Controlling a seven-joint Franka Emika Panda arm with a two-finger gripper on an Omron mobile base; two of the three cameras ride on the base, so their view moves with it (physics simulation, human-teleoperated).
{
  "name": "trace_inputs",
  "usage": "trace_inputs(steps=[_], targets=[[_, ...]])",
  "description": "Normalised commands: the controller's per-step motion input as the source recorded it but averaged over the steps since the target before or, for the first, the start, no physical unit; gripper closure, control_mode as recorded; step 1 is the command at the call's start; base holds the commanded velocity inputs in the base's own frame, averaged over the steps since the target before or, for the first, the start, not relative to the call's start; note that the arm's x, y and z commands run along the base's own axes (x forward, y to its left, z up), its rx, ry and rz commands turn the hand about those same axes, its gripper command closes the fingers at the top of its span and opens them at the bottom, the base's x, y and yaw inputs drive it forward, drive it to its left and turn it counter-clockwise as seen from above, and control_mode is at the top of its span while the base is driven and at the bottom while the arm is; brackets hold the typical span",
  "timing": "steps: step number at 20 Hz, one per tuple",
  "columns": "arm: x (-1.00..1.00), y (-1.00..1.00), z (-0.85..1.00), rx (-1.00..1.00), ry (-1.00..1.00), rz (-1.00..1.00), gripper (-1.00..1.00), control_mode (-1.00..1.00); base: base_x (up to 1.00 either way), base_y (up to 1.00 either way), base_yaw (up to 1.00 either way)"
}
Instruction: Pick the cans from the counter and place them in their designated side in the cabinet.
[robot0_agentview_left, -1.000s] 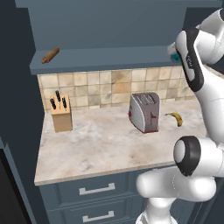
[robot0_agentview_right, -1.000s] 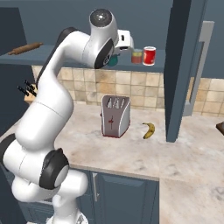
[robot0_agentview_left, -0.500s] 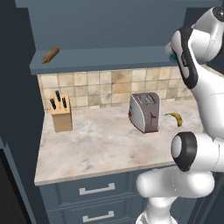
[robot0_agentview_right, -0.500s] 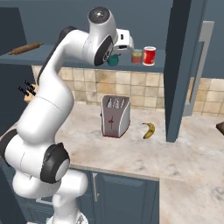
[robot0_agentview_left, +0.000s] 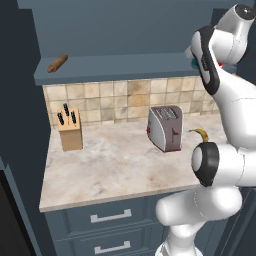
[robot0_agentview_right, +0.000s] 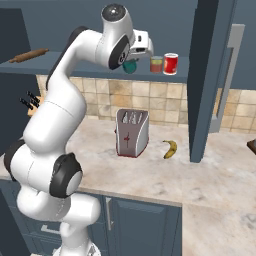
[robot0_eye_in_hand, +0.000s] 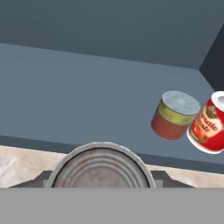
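My arm (robot0_agentview_right: 75, 70) has reached a little further forward and slightly up toward the cabinet (robot0_agentview_left: 115, 35) over the last second, and the teal can (robot0_agentview_right: 130, 65) has ridden with it, so it now hangs just off the front edge of the shelf (robot0_eye_in_hand: 87, 96) and nearer the two cans already standing there. I judge this to be the carry nearly done: the can still has to go in over the board before I let go.

The fingers (robot0_agentview_right: 133, 64) are clamped on the teal can; in the hand view its grey ringed top (robot0_eye_in_hand: 101, 166) sits right between them. The short can (robot0_eye_in_hand: 174, 114), red-orange below a yellow-green band, already stands on the shelf, just beside the red can (robot0_eye_in_hand: 209, 124) with white bands, near the cabinet's right wall. That leaves the teal one as the last to place. On the counter (robot0_agentview_left: 110, 170) I see the toaster (robot0_agentview_left: 165, 127), the banana (robot0_agentview_right: 170, 148) and the knife block (robot0_agentview_left: 69, 131).
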Motion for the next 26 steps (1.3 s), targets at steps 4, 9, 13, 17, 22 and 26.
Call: trace_inputs(steps=[4,9,13,17,22,26], targets=[[0.16,0.0,0.0,0.0,0.01,-0.01,1.0,-1.0,0.0,0.0,0.0],[0.16,0.0,0.0,0.0,0.0,0.0,1.0,-1.0,0.0,0.0,0.0],[0.15,0.0,0.0,0.0,0.01,0.0,1.0,-1.0,0.0,0.0,0.0],[0.12,0.0,-0.02,0.0,0.0,0.0,1.0,-1.0,0.0,0.0,0.0],[0.13,0.0,-0.02,0.0,0.01,0.0,1.0,-1.0,0.0,0.0,0.0],[0.11,0.0,-0.05,0.0,0.01,0.0,1.0,-1.0,0.0,0.0,0.0]])
